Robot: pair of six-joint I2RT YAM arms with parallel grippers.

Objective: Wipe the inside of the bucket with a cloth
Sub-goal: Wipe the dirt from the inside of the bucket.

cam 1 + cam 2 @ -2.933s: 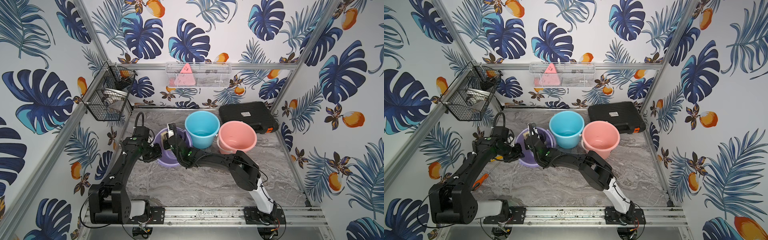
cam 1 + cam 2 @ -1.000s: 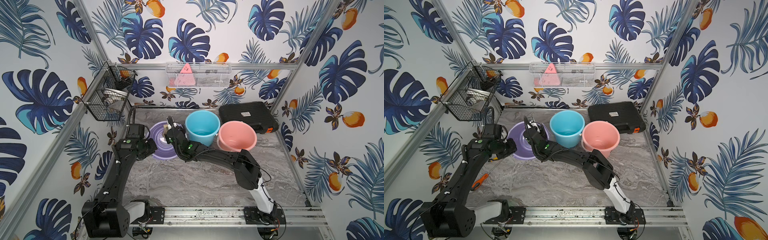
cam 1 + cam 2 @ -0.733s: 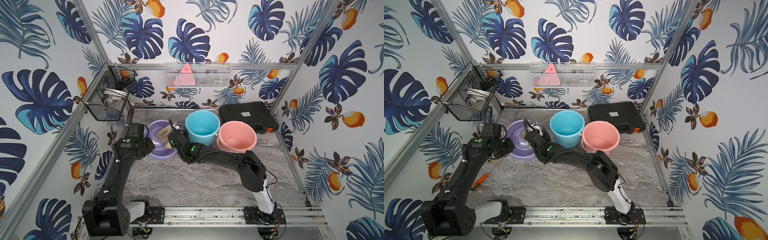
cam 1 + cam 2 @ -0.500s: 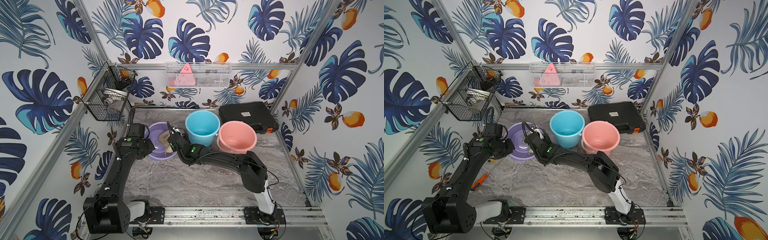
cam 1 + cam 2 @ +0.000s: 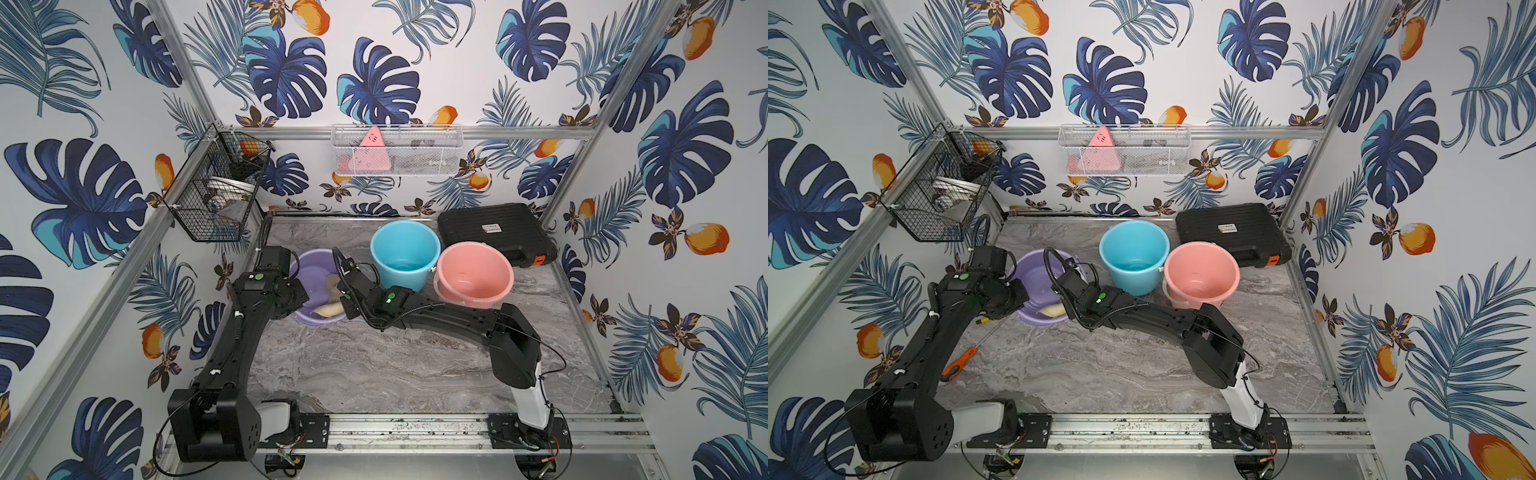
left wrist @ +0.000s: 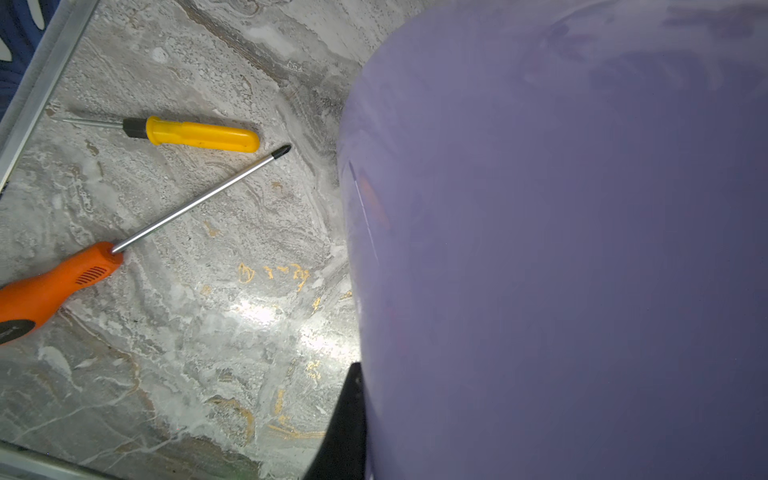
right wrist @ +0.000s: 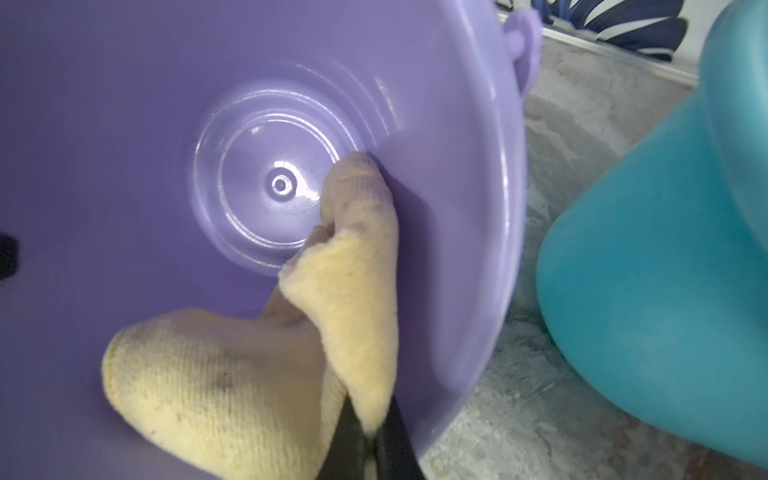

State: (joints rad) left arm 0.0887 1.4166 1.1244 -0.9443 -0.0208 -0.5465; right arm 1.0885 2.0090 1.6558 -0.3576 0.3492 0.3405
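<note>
Dragging the cloth (image 7: 249,374) from the purple bucket's (image 5: 311,274) floor toward its six-o'clock lip, my right pincer (image 7: 370,436) stays clamped on it while the left pincer (image 5: 300,293) keeps the rim pinched, so this wiping stroke looks nearly done.

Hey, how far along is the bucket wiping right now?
Done: the cloth is picked up, pinched in the shut jaws of the right gripper, and the purple bucket is tipped, the left gripper clamped on its wall. In hand: the cloth is up on the inner side wall near the rim. Left: how much is wiped cannot be told; probably more inner wall, then withdrawing the cloth.
</note>
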